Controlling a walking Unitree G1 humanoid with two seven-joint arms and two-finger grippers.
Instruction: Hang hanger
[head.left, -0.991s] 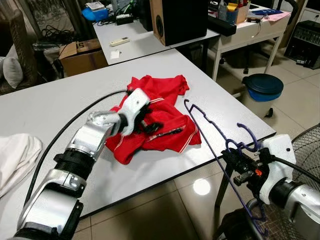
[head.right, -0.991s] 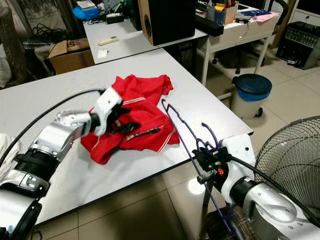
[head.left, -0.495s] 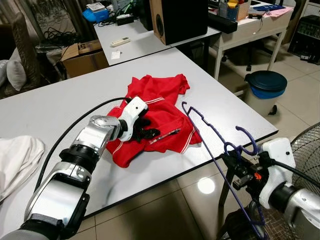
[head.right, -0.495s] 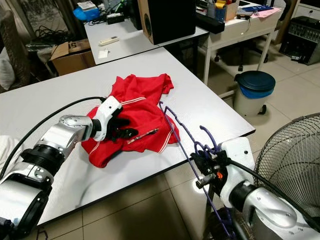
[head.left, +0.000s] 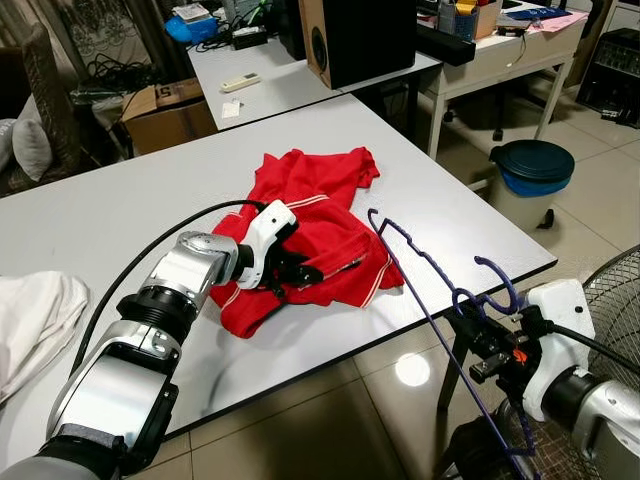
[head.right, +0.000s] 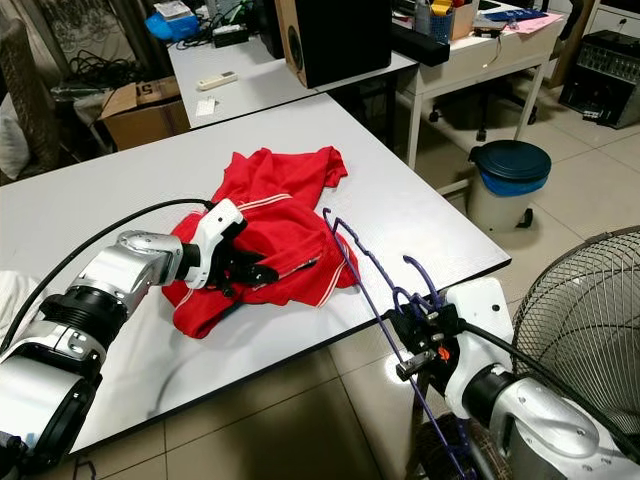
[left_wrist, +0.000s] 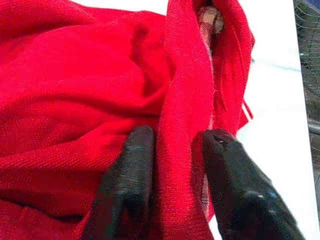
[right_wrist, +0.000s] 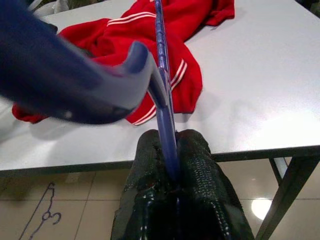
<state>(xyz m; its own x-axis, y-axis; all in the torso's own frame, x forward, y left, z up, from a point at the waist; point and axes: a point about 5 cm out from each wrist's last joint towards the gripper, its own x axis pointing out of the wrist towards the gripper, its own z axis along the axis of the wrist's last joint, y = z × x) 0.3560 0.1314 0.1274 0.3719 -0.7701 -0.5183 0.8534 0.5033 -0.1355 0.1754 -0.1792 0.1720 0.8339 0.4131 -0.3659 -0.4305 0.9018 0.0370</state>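
Note:
A crumpled red shirt (head.left: 320, 215) with white stripes lies on the grey table (head.left: 100, 220). My left gripper (head.left: 303, 272) rests on the shirt's near side. In the left wrist view its two black fingers (left_wrist: 125, 185) are open around a fold of the red cloth (left_wrist: 182, 110). My right gripper (head.left: 482, 347) hangs just off the table's front right edge, shut on a thin purple hanger (head.left: 415, 265). The hanger's long bar slants up over the table edge toward the shirt, and its hook curls above the gripper. The right wrist view shows the hanger (right_wrist: 162, 95) clamped between the fingers (right_wrist: 200, 165).
A white cloth (head.left: 30, 320) lies at the table's left edge. A blue bin (head.left: 527, 170) stands on the floor at right, and a fan (head.right: 580, 300) is close to my right arm. Behind are a black speaker (head.left: 360, 40), another table and a cardboard box (head.left: 165, 110).
My left gripper has slid a little down the shirt toward me and its fingers are open around a fold. The right arm with the hanger has hardly moved.

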